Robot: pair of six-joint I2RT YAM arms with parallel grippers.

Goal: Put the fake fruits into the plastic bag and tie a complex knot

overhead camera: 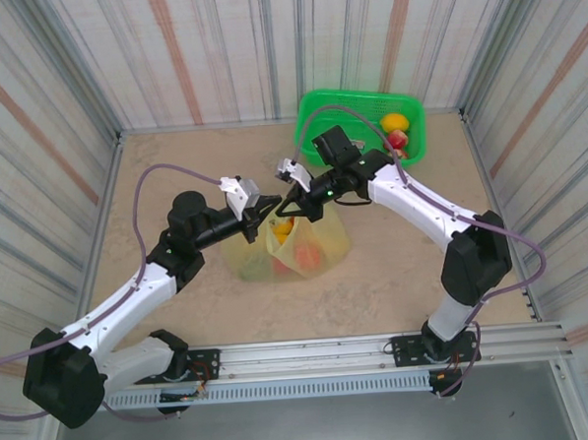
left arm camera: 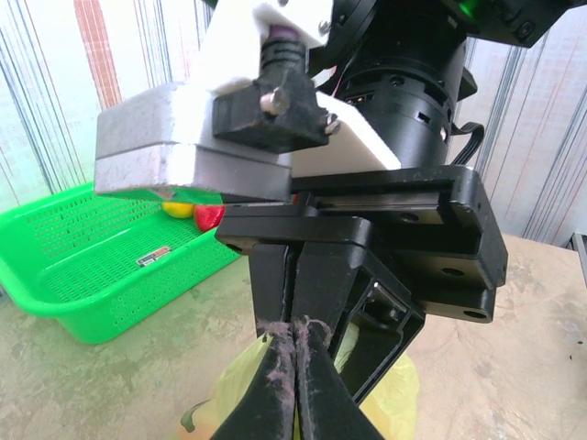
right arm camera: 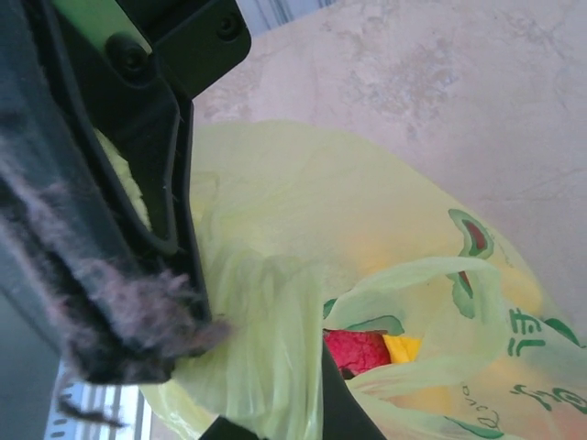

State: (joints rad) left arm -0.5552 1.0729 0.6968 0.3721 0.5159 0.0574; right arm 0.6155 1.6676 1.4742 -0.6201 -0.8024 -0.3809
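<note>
Right claw (overhead camera: 287,210) is clenched on a bunched fold of the thin, translucent yellow-green plastic bag (right arm camera: 303,229), pinching it near the mouth. Left claw (left arm camera: 294,323) is clenched too, its two fuzzy-padded fingers (left arm camera: 273,385) flat against each other. Whether any plastic lies between them I cannot tell. In the left wrist view the two claws meet almost tip to tip, with the right one's black body hanging just above the left's fingertips.

From overhead, both arms reach in from opposite sides over the middle of the sandy beige table (overhead camera: 376,285). The bag rises to a peak right where the claws meet, and its body slumps on the table just below.

Small glossy plastic fake fruits (overhead camera: 310,253) lie inside it, showing orange through the film. Through the open mouth, a red piece (right arm camera: 356,350) sits beside a yellow piece (right arm camera: 402,346). Green printing marks the bag's side.

Well apart, at the far edge of the table, stands a rigid bright green mesh basket (overhead camera: 361,96). It holds a yellow lemon-shaped fruit (overhead camera: 395,122) and, just beside it, a red fruit (overhead camera: 399,142), both near the basket's right end.
</note>
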